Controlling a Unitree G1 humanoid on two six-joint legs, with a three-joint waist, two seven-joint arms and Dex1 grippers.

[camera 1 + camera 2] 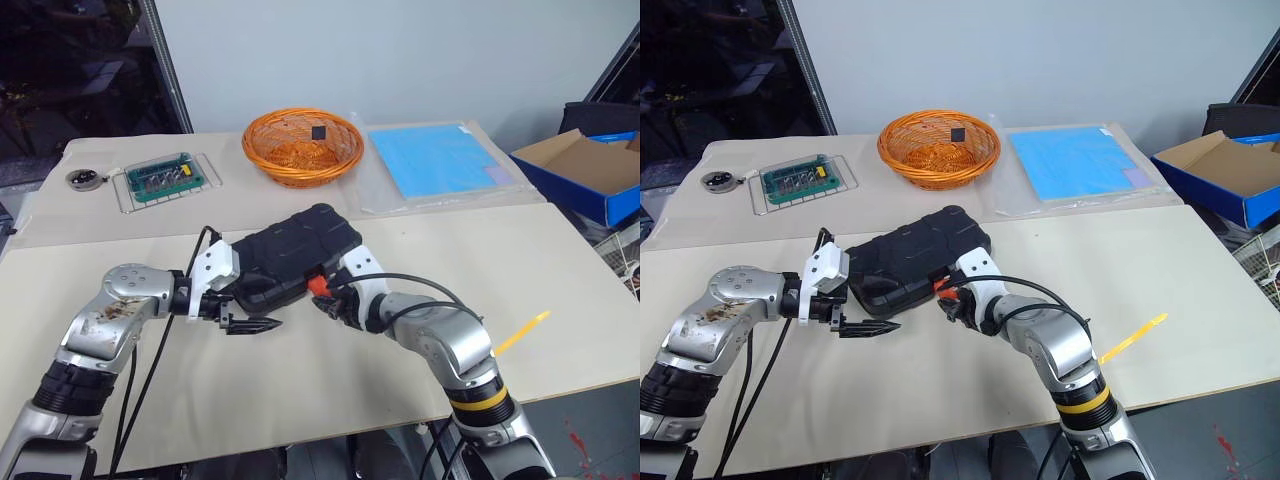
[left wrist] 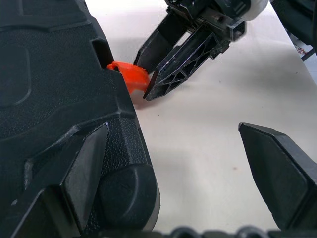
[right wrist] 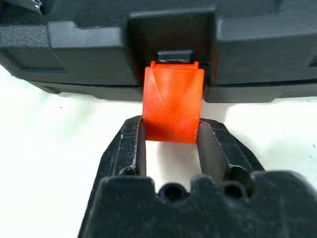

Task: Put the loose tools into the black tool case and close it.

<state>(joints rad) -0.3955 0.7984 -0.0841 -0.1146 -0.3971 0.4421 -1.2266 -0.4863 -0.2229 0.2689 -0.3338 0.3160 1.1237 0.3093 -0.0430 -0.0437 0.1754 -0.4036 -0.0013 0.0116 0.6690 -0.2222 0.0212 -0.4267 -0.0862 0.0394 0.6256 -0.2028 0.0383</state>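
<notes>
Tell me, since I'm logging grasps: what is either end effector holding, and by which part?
The right end effector pinches the orange latch of the closed black tool case by its free lower end. The left end effector holds nothing.

The black tool case [image 1: 290, 255] is matt, pebbled plastic; its orange latch [image 3: 173, 104] smooth and glossy; the basket [image 1: 302, 146] woven wicker.

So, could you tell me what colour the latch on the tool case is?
Orange-red: the latch shows best in the right wrist view, against the black tool case.
</notes>
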